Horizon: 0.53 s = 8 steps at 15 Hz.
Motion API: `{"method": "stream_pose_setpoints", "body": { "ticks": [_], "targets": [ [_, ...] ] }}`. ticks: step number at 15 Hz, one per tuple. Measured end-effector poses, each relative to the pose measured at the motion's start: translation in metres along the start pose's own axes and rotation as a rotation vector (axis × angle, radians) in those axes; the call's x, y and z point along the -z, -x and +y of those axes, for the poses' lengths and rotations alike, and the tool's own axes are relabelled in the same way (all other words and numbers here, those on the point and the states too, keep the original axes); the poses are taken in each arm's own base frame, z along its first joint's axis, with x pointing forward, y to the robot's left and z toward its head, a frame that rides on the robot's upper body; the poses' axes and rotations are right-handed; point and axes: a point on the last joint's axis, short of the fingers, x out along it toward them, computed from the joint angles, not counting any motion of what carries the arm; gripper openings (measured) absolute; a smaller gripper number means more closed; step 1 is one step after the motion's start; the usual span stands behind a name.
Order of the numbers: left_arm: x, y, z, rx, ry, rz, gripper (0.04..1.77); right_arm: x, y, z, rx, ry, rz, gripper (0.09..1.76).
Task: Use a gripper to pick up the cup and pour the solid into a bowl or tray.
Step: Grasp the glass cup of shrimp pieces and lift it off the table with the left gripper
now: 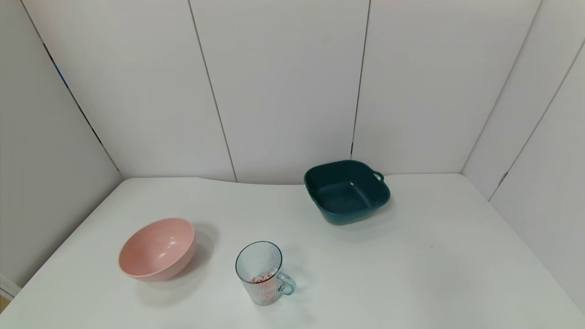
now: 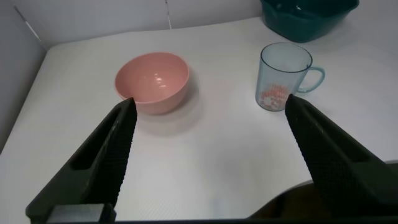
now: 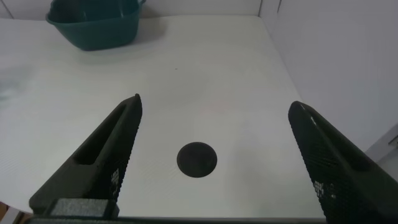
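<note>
Starting arrangement for the pour. The cup (image 1: 261,272) stands upright near the front of the white table (image 1: 434,256), its loop handle turned toward the robot's right, with the solid (image 1: 262,278) lying as a small heap of red and white pieces at its bottom. The pink bowl (image 1: 157,249) sits to the cup's left, apart from it; the teal tray (image 1: 346,191) lies farther back and to the right. Neither arm enters the head view. The left gripper (image 2: 208,149) hangs over the table with its fingers spread wide and empty, bowl and cup both ahead of it, the cup on its right-hand side. The right gripper (image 3: 214,155), likewise spread and empty, looks over the bare right half of the table and a dark round mark (image 3: 196,159), with no cup in sight. The left arm therefore appears the nearer one, though true reach is hard to judge from these views.
</note>
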Motion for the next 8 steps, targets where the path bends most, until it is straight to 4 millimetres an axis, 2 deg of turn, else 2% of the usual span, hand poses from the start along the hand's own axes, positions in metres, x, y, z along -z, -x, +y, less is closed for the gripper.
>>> {"method": "stream_pose_setpoints", "body": {
  "ticks": [4,8],
  "targets": [
    [-0.02,-0.033,0.002,0.115,-0.01,0.148,1.72,0.0,0.0,0.0,0.0,0.002,0.002,1.71],
    [-0.022,-0.077,-0.003,0.22,-0.042,0.305,1.72,0.0,0.0,0.0,0.001,0.002,0.005,1.71]
  ]
}}
